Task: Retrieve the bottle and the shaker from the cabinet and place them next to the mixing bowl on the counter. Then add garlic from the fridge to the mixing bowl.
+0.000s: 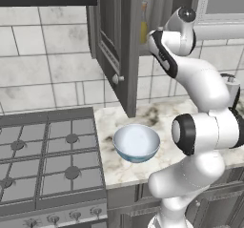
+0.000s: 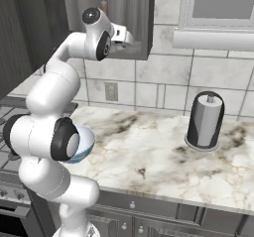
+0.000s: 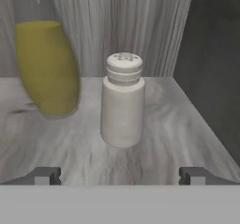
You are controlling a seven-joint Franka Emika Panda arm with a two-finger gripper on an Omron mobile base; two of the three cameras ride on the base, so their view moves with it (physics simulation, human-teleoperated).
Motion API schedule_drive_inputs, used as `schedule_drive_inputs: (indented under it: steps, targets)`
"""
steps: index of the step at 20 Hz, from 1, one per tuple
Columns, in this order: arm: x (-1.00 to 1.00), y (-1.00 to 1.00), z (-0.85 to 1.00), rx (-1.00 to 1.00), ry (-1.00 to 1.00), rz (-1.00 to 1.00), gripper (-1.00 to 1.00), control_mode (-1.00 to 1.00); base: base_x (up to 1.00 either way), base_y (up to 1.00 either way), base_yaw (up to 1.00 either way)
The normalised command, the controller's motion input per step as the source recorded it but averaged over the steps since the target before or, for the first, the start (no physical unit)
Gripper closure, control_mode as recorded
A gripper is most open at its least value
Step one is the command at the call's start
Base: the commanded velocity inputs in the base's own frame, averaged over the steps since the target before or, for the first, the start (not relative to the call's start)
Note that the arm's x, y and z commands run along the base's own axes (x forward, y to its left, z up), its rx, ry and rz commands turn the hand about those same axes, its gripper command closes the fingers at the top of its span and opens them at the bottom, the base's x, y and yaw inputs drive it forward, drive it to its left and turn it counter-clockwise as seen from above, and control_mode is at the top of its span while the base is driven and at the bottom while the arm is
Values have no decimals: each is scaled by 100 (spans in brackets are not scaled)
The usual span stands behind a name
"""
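Nothing is delivered yet: the shaker (image 3: 122, 99) and the bottle (image 3: 45, 68) stand on the cabinet shelf (image 3: 187, 124). The pincer (image 3: 120, 175) gapes empty before the shaker. The mixing bowl (image 1: 136, 142) waits near the surface's (image 1: 119, 170) stove-side edge; garlic remains unfetched.

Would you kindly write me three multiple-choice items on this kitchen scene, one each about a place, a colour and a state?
1. Where does the shaker stand?
A. on the cabinet shelf, beside the bottle
B. inside the mixing bowl
C. on the stove

2. What colour is the liquid in the bottle?
A. red
B. yellow
C. blue

3. How is the claw?
A. shut on the shaker
B. shut on the bottle
C. open, holding nothing

Answers:
1 A, since the hand view shows it upright on the shelf, right of the bottle.
2 B, since the bottle's filling looks yellow.
3 C, since the fingertips stand wide apart, short of the shaker.
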Motion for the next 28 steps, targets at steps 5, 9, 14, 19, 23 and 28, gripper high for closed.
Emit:
schedule_drive_inputs:
  steps: [5,9,14,19,23,28]
  targets:
    - [21,0,0,0,0,0,-100,-100,0,0,0]
    - [26,0,0,0,0,0,-100,-100,0,0,0]
    - [22,0,0,0,0,0,-100,-100,0,0,0]
    - [18,0,0,0,0,0,-100,-100,0,0,0]
    - [18,0,-1,0,0,0,-100,-100,0,0,0]
    - [12,0,-3,0,0,0,-100,-100,0,0,0]
